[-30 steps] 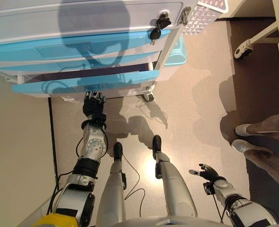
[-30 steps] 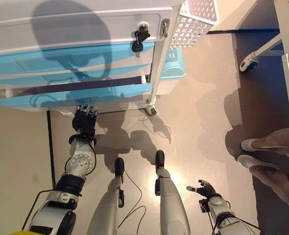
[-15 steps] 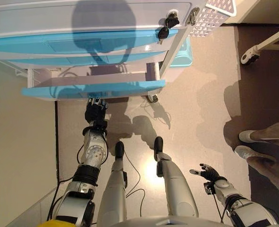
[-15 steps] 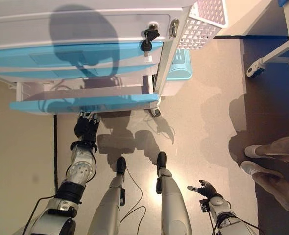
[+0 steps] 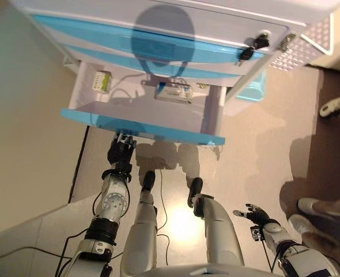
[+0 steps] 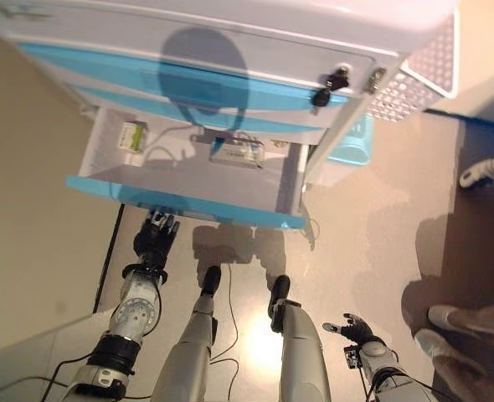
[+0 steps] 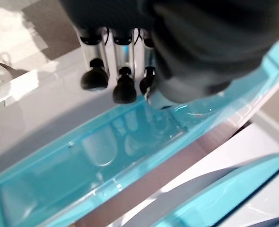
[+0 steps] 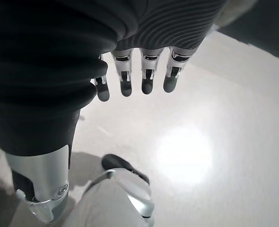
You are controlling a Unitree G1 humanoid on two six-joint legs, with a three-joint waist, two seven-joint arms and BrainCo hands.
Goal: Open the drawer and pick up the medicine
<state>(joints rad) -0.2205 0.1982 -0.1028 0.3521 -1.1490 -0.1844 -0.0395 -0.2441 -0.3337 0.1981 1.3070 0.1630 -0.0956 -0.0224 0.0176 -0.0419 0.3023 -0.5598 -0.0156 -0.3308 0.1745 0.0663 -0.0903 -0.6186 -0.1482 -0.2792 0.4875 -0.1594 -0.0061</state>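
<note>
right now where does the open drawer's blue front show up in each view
Left eye view: the blue drawer front runs across the middle, just above the left hand.
Right eye view: the same blue strip, a little lower, above that hand.
Left wrist view: it fills the lower half as a blue band past the fingertips.
Right wrist view: not in it, just floor and the robot's leg and foot.
Shared landmark: the left hand at the drawer front.

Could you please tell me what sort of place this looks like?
Probably a clinic or care room: a white wheeled cart with blue-fronted drawers, small medicine boxes in its open drawer, keys in its lock.
</note>
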